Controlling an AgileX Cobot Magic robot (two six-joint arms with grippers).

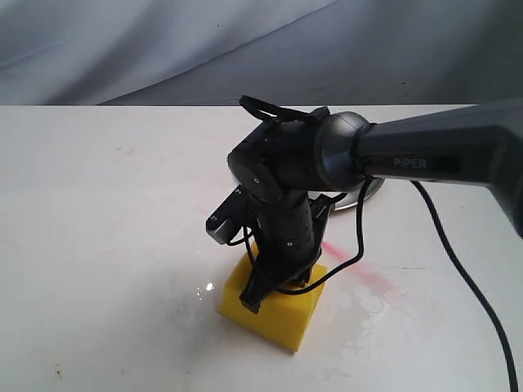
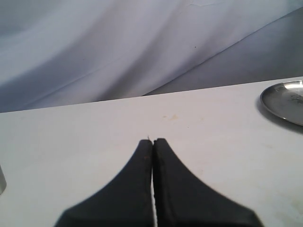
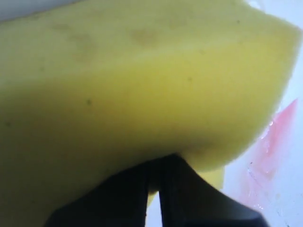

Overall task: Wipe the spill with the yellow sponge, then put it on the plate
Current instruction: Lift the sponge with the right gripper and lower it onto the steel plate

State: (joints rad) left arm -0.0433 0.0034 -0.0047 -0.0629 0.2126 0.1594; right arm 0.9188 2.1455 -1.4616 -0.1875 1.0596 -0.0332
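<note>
**A:** What is the right pincer (image 3: 160, 165) doing?

**B:** It points down at the white table (image 1: 106, 245). Its two black fingers (image 3: 203, 203) are drawn nearly together, with a sliver of yellow foam in the gap. It is pinching the yellow sponge (image 1: 282, 320).

**A:** And where does the sponge sit?

**B:** Straight under that pincer, resting on the table. In the right wrist view the foam bulges round the fingertips.

**A:** The spill?

**B:** The spill (image 1: 369, 304) is only faint, blotchy wet marks just beside the pincer, on the side its arm comes from. They meet the lower end of a pink streak (image 1: 355, 273). A few shiny drops (image 1: 206, 287) lie on the pincer's other side, near the sponge's corner.

**A:** The plate?

**B:** The plate (image 1: 372, 194) is behind the pincer, farther off than the streak. The arm's wrist hides most of it in the exterior view, so only a bit of silver rim shows.

**A:** The left pincer?

**B:** The left pincer (image 2: 152, 142) is pressed together, tips touching, with nothing between them, over bare table. The plate lies ahead of it and off to the side, well apart. A grey cloth (image 2: 118, 47) hangs beyond the table's far edge.
</note>
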